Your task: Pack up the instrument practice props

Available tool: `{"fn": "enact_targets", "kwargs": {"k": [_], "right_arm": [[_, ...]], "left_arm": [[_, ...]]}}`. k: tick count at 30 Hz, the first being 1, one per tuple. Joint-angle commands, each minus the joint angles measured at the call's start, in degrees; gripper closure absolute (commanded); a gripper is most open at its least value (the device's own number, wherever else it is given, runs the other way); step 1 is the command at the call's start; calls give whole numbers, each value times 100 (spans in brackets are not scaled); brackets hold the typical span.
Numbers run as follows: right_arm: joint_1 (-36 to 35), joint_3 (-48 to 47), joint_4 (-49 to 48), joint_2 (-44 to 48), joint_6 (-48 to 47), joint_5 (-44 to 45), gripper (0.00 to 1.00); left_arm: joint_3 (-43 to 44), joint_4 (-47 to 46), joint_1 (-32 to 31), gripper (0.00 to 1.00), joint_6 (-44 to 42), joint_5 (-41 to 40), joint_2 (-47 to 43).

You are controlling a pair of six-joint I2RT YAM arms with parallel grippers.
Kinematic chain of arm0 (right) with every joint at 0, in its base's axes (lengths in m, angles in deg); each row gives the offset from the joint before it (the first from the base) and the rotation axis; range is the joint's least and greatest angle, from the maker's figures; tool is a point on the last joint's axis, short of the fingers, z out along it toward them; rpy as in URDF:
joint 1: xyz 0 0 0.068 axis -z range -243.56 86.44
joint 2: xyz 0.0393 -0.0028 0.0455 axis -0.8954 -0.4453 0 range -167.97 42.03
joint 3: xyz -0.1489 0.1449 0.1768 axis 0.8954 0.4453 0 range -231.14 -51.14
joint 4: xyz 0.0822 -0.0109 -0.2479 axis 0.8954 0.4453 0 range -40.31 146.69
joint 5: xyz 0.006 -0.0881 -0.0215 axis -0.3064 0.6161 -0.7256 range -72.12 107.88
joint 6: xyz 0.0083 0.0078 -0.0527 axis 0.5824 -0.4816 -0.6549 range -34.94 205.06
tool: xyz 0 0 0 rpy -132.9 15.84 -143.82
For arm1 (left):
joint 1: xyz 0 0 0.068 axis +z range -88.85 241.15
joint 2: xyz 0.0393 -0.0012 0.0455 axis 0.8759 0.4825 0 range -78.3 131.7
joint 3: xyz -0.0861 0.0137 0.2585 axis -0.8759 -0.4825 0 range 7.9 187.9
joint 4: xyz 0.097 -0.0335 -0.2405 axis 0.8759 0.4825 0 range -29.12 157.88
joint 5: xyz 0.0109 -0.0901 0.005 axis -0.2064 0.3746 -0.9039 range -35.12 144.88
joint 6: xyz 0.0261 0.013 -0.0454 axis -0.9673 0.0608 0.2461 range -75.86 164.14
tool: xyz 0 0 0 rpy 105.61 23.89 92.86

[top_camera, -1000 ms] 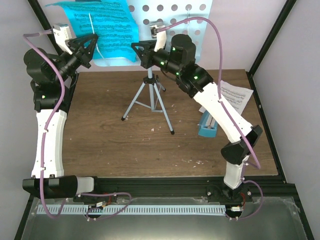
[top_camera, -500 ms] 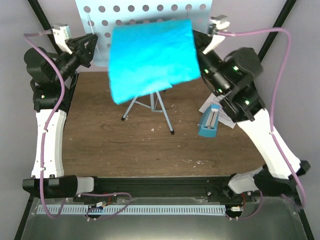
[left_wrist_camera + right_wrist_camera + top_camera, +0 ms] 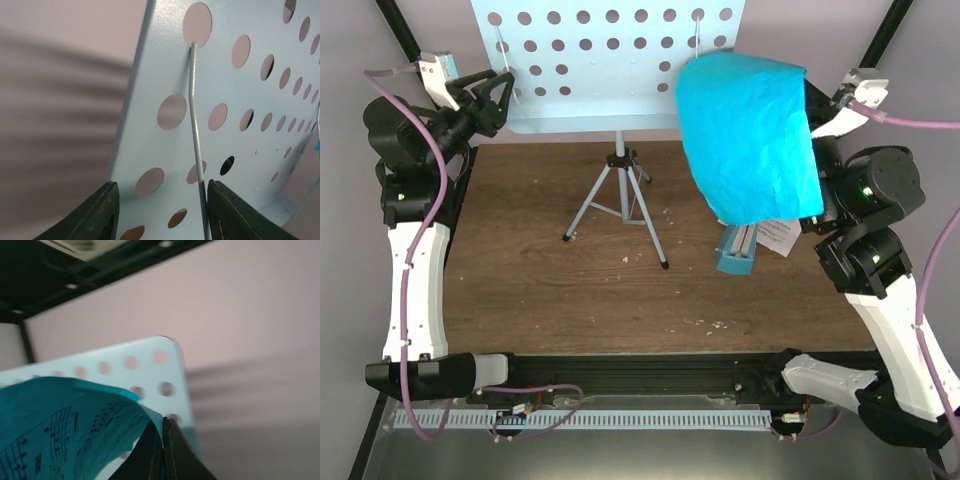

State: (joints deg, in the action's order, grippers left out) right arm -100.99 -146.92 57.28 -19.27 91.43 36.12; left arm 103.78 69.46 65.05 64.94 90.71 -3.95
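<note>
Carrying the cyan sheet (image 3: 750,140) off the stand (image 3: 610,60) is, as I am judging it, the step in hand. The right gripper (image 3: 162,440) is pinching the sheet's right edge with its fingers pressed flat together, and the paper is hanging limp at about 2 o'clock over the table (image 3: 540,290), to the right of the stand's panel, which is standing at 12 o'clock. To do this well, the arm should be keeping the pinch firm and travelling slowly, since loose paper can swing and could be catching the panel's right corner or brushing the metronome (image 3: 737,252), which is sitting at 3 o'clock under the hanging edge, with the white sheet (image 3: 778,238) just beside it. Laying the cyan sheet down lower edge first, near the white one, is seeming the safest way to me; where the props are finally going I cannot tell. The left gripper (image 3: 498,98) is waiting at 10 o'clock with its fingers wide apart on either side of the thin wire near the panel's left edge, gripping nothing. Compared with half a second ago, the sheet is no longer covering the middle of the panel but is hanging at its right end, the right arm is drawing back towards 4 o'clock, and the left gripper is remaining in its place.
</note>
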Motion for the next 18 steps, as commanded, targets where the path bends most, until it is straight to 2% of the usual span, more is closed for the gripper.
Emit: {"fn": "enact_targets", "kwargs": {"k": [1, 3, 4, 6, 10, 14, 18], "right_arm": [[1094, 295, 765, -95, 444, -78, 99], [2041, 447, 1051, -172, 847, -672, 99], [2468, 568, 1141, -202, 1022, -1016, 99], [3275, 933, 1119, -268, 1406, -2007, 99], [4730, 2017, 527, -692, 2368, -4292, 99], [5451, 3143, -253, -1421, 3020, -5476, 99], [5632, 3554, -283, -2132, 2880, -5400, 99]], "left_arm": [[31, 309, 49, 48, -355, -281, -210], [0, 371, 49, 42, -381, -320, -263], [-28, 405, 49, 33, -390, -330, -297], [-119, 466, 54, 24, -434, -391, -375], [-371, 595, 53, 17, -486, -640, -532], [-657, 760, 52, 15, -596, -811, -705], [-866, 966, 45, 13, -748, -910, -871]]}}
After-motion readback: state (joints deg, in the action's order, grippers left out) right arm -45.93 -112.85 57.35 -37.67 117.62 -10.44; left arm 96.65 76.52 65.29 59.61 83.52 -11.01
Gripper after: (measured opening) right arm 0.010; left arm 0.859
